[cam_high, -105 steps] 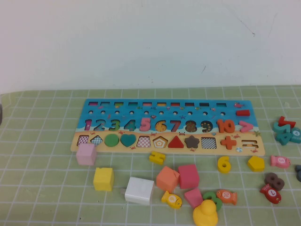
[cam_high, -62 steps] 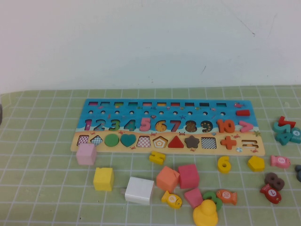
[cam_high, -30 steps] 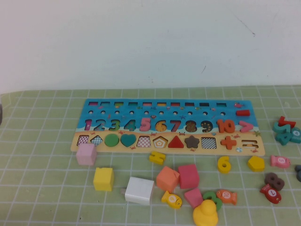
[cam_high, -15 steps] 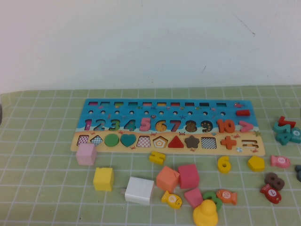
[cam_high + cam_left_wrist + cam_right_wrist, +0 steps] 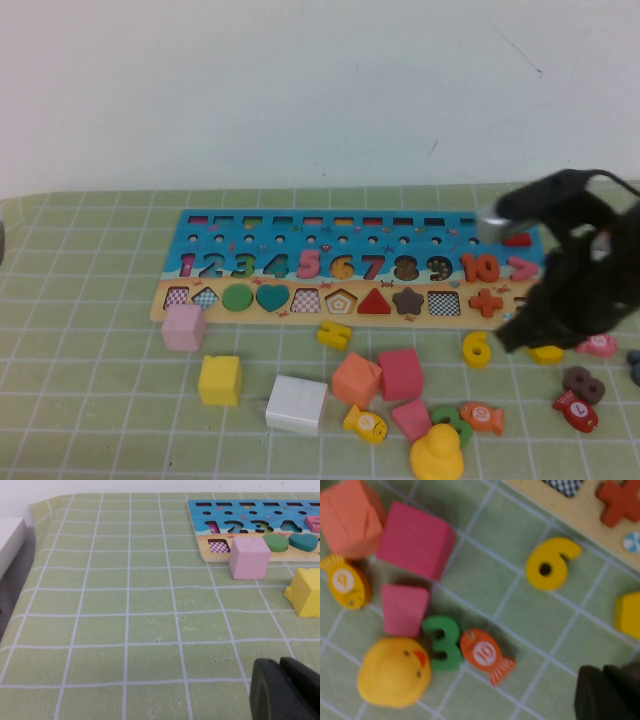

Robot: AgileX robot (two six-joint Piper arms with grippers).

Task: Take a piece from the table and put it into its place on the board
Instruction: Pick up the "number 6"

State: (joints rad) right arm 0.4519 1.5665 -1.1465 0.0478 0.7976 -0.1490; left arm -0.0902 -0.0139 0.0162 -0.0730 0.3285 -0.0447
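Observation:
The number and shape board lies across the middle of the table. Its near edge shows in the right wrist view. My right gripper is shut and empty. It hangs well above the table just in front of the board's right end, between a yellow 6 and a yellow hexagon. In the right wrist view the gripper is near the 6 and the hexagon. My left gripper is shut and empty above bare mat, out of the high view.
Loose pieces lie in front of the board: a pink cube, a yellow cube, a white block, an orange cube, a red cube, a green 3, an orange fish and a yellow duck. More pieces lie at the right edge.
My right arm has come into the high view from the right and now covers the board's right end. No piece has moved.

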